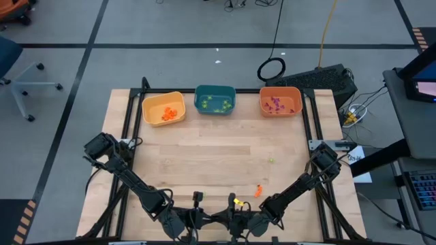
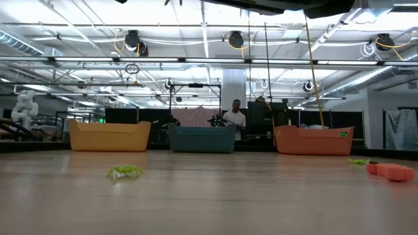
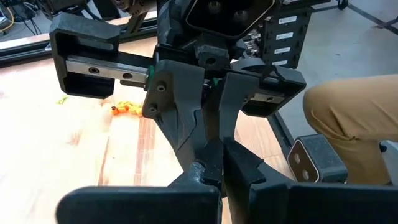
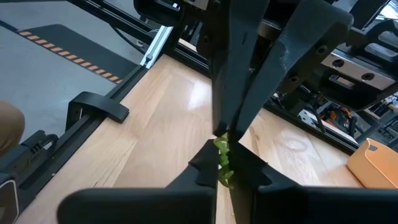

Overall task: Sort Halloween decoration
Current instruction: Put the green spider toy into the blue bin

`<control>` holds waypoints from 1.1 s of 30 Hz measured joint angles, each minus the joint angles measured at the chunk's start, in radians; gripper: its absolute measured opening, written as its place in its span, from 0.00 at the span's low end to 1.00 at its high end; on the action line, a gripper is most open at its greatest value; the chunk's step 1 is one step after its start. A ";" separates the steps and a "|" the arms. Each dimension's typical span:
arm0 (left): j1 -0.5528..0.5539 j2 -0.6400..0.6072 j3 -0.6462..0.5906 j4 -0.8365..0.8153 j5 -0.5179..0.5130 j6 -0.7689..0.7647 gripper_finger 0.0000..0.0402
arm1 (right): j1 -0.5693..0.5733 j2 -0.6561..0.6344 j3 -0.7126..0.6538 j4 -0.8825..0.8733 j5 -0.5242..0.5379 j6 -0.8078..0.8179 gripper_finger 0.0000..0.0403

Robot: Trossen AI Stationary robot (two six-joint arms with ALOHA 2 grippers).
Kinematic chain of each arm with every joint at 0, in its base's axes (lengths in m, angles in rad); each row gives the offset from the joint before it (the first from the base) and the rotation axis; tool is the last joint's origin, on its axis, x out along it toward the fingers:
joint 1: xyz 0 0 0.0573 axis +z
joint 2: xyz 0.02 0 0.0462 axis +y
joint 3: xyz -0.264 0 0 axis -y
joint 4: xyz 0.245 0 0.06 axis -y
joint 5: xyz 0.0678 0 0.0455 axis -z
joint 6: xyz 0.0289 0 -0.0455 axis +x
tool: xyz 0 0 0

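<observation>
Now right fingers (image 4: 227, 163) pinch a light-green trinket (image 4: 222, 163).

Table (image 1: 204, 160): pale wood planks, smooth, satin sheen, visible grain; black metal frame along edges. Yellow bin (image 1: 163, 109), teal bin (image 1: 215, 99), orange bin (image 1: 280, 101) at far edge: smooth matt plastic. Left gripper (image 3: 212, 169): matt black plastic fingers, bare brushed-metal rail with screw holes. Right gripper (image 4: 225, 163): same matt black plastic, pinching soft-looking light-green trinket (image 4: 222, 163). Orange trinket (image 1: 258, 191) near front edge: plastic-looking, slightly glossy. Floor (image 1: 68, 61): smooth grey, dull shine.
</observation>
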 joint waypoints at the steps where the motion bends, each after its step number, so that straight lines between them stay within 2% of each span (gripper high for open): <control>1: 0.000 0.000 0.000 -0.001 0.005 0.000 0.03 | 0.000 0.000 0.000 0.000 0.000 0.000 0.01; 6: 0.000 0.000 0.000 0.014 0.012 0.001 0.24 | 0.000 0.000 0.000 0.000 0.000 0.000 0.01; 11: -0.007 0.000 0.000 0.014 -0.082 0.010 0.47 | 0.000 0.000 0.000 0.000 0.001 0.034 0.01; 15: -0.009 -0.012 0.000 0.012 -0.117 0.017 0.58 | 0.001 -0.001 0.000 -0.006 0.003 0.082 0.01; 19: -0.009 -0.038 0.000 0.008 -0.124 0.028 0.61 | 0.009 -0.018 0.000 -0.055 0.019 0.167 0.01; 22: -0.008 -0.049 0.000 -0.025 -0.149 0.035 0.61 | 0.020 -0.036 0.000 -0.127 0.082 0.239 0.01; 27: -0.006 -0.051 -0.029 -0.093 -0.200 0.017 0.61 | 0.036 -0.096 -0.001 -0.342 0.141 0.398 0.01; 33: 0.002 -0.051 -0.102 -0.069 -0.207 -0.030 0.61 | 0.045 -0.204 -0.001 -0.632 0.132 0.579 0.01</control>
